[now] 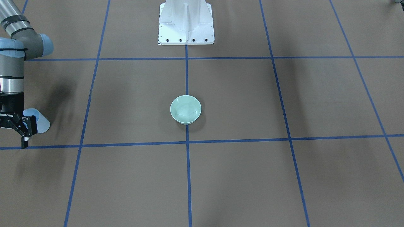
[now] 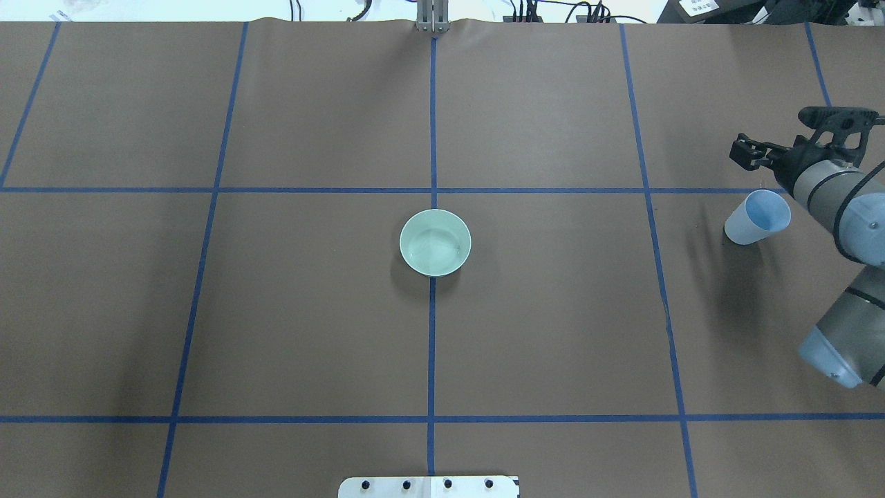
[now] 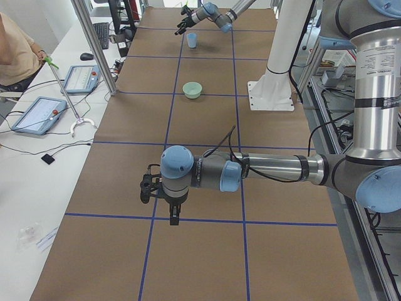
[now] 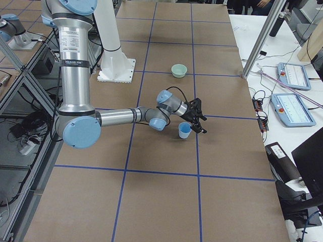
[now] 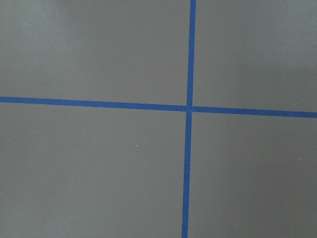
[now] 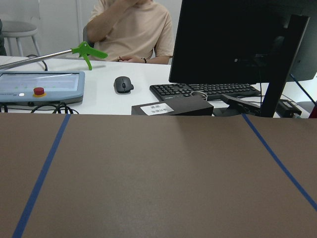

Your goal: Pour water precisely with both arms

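A pale green bowl [image 2: 435, 243] sits at the table's centre. Water [image 1: 184, 112] shows in it only as faint shiny ripples. At the robot's far right a light blue cup [image 2: 757, 216] stands upright on the table. My right gripper [image 2: 772, 133] is open just past the cup, toward the far edge, with nothing between its fingers; from the side it [image 4: 202, 117] hovers above and beyond the cup [image 4: 185, 130]. My left gripper [image 3: 160, 204] shows only in the exterior left view, low over a blue tape line, and I cannot tell whether it is open or shut.
The white bolted pedestal [image 1: 186, 22] stands behind the bowl. Blue tape lines [image 5: 188, 108] grid the brown table. Beyond the far edge are a monitor [image 6: 237, 39], a keyboard [image 6: 208, 90], control tablets [image 3: 37, 115] and a seated person [image 6: 131, 29].
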Action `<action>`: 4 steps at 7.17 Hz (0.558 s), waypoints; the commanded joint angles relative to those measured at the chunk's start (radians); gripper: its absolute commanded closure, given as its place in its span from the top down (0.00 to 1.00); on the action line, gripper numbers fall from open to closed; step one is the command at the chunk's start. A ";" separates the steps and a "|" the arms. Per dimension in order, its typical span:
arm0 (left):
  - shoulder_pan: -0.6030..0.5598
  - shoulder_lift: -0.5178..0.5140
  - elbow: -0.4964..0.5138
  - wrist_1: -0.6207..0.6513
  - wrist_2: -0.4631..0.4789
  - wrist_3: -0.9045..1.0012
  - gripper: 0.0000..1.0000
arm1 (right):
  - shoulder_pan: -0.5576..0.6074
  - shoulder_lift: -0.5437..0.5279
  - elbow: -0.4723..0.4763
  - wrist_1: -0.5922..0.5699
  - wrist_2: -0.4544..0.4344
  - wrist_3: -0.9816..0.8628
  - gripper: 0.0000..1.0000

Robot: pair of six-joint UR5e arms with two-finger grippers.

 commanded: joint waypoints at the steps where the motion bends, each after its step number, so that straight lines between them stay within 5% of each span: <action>1: 0.000 0.000 -0.001 -0.001 0.000 0.000 1.00 | 0.178 -0.003 -0.009 -0.025 0.335 -0.148 1.00; 4: 0.000 0.003 0.000 -0.002 0.000 0.006 1.00 | 0.372 0.001 0.000 -0.261 0.630 -0.425 1.00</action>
